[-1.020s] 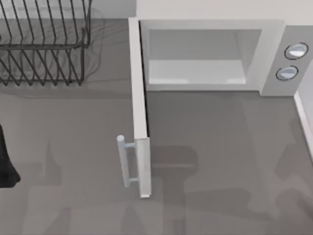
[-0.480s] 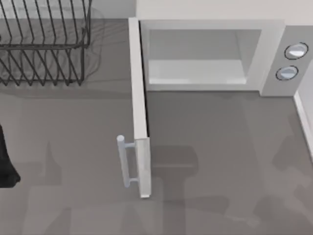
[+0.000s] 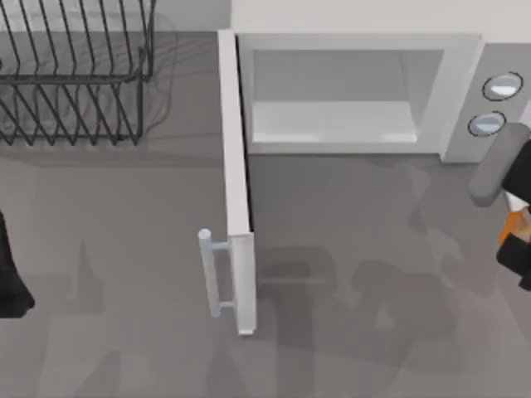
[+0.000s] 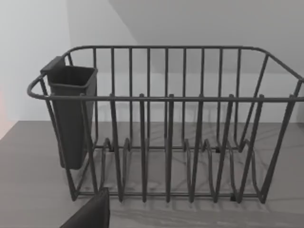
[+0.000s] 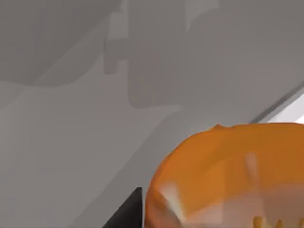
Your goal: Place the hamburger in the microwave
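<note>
Carry step: right gripper at bench right edge, clamped on hamburger. Microwave door open. Next: swing left into cavity. Left arm parked at left edge.

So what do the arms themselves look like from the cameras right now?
At the top view's right edge, the right arm shows a rounded grey cylindrical link ending in black parts, with orange beside them. The left arm is a black shape at the left edge. A dark grey angular piece of the left gripper sits low in the left wrist view. No cables or markings are visible.
</note>
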Tool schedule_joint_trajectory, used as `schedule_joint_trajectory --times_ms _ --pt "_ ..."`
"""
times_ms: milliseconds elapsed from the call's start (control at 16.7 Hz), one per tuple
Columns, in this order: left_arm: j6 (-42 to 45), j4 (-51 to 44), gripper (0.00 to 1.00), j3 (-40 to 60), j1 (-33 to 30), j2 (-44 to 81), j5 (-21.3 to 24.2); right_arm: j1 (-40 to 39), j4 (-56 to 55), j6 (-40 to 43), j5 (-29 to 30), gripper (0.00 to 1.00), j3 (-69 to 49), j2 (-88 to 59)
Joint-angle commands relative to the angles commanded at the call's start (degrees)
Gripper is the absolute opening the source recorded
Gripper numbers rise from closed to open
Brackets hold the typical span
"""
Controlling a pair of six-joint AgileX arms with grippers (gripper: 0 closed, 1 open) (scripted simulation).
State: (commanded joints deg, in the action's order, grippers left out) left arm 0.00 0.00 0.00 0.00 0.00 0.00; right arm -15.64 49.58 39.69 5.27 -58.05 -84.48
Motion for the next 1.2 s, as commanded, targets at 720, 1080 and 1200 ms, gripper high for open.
schedule_joint_trajectory --times_ms 720,1080,1200 --pt "0.0 0.0 1.0 0.0 0.0 0.0 0.0 -21.7 -66.2 -43.4 22.9 0.0 -10.9 -38.7" --pt "0.0 0.0 1.0 0.0 0.0 0.0 0.0 -23.2 -81.4 -55.8 31.9 0.0 -13.8 -45.6" --pt "0.0 0.0 1.0 0.0 0.0 0.0 0.0 -23.2 -81.9 -56.5 32.5 0.0 -14.1 -45.9"
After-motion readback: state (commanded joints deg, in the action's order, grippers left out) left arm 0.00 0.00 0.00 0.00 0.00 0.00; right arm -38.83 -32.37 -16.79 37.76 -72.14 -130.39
